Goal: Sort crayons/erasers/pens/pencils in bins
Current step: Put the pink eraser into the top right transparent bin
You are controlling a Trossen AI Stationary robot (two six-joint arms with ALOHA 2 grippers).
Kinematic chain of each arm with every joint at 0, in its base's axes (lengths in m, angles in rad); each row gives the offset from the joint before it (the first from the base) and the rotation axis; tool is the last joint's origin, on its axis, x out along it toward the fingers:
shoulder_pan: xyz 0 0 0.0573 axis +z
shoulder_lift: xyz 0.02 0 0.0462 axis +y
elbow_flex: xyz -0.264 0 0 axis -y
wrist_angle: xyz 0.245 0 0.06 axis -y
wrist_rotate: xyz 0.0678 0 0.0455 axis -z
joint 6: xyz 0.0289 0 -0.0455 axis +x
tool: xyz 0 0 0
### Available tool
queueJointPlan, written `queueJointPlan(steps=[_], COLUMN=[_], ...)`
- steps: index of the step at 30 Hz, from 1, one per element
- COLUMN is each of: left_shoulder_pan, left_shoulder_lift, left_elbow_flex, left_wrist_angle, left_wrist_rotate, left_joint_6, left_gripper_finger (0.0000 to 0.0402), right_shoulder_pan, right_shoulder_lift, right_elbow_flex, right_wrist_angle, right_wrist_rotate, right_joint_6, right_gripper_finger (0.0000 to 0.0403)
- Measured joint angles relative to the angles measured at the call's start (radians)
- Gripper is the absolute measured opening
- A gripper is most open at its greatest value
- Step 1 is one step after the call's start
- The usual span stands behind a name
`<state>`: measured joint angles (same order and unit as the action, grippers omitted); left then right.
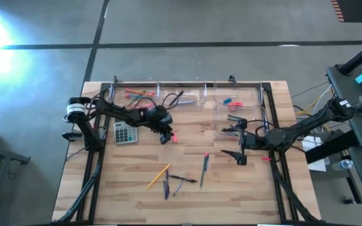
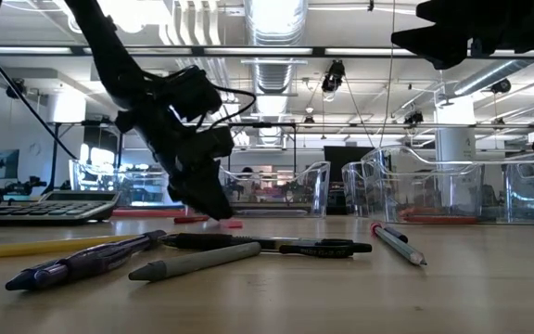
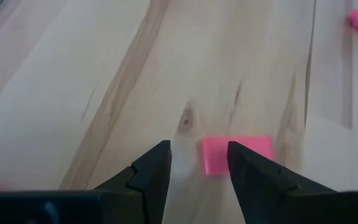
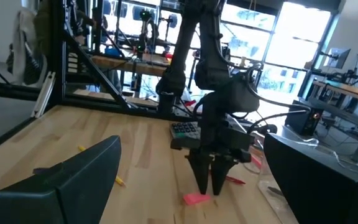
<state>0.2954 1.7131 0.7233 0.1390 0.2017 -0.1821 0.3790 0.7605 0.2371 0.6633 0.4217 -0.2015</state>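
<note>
- Left gripper [image 1: 168, 136] fingers parted, unclenched, tips down beside the pink eraser [image 3: 237, 154] on open bench [image 1: 231, 188].
- Right gripper [image 1: 240, 145] fingers spread wide, empty, beside the bins [image 1: 244, 99].

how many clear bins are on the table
4, in the high view along the table's far edge: left bin with bright sticks, next bin with a dark stick, third bin with small pieces, fourth bin just nearer, by the right gripper.
</note>
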Motion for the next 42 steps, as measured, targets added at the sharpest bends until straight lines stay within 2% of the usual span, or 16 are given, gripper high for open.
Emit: queueJointPlan(steps=[14, 17, 24, 32, 42], left_shoulder_pan=[-0.065, -0.067, -0.066, -0.091, -0.155], left_shoulder_lift=[0.014, 0.014, 0.014, -0.027, -0.197], left_elbow_flex=[-0.002, -0.007, -0.009, -0.01, -0.009], left_wrist_angle=[0.018, 0.012, 0.004, -0.001, -0.006], left_wrist_rotate=[-0.005, -0.026, -0.038, -0.108, -0.171], left_joint_6=[-0.02, -0.02, -0.018, 0.013, 0.037], left_gripper_finger=[0.0142, 0.0117, 0.0011, 0.0001, 0.0], right_shoulder_pan=[0.0, 0.0, 0.0, 0.0, 0.0], right_shoulder_lift=[0.0, 0.0, 0.0, 0.0, 0.0], right_elbow_flex=[0.0, 0.0, 0.0, 0.0, 0.0], right_wrist_angle=[0.0, 0.0, 0.0, 0.0, 0.007], right_wrist_rotate=[0.002, 0.002, 0.002, 0.002, 0.002], right_joint_6=[-0.001, -0.001, -0.003, -0.012, -0.076], right_gripper_finger=[0.0384, 0.0384, 0.0384, 0.0384, 0.0384])
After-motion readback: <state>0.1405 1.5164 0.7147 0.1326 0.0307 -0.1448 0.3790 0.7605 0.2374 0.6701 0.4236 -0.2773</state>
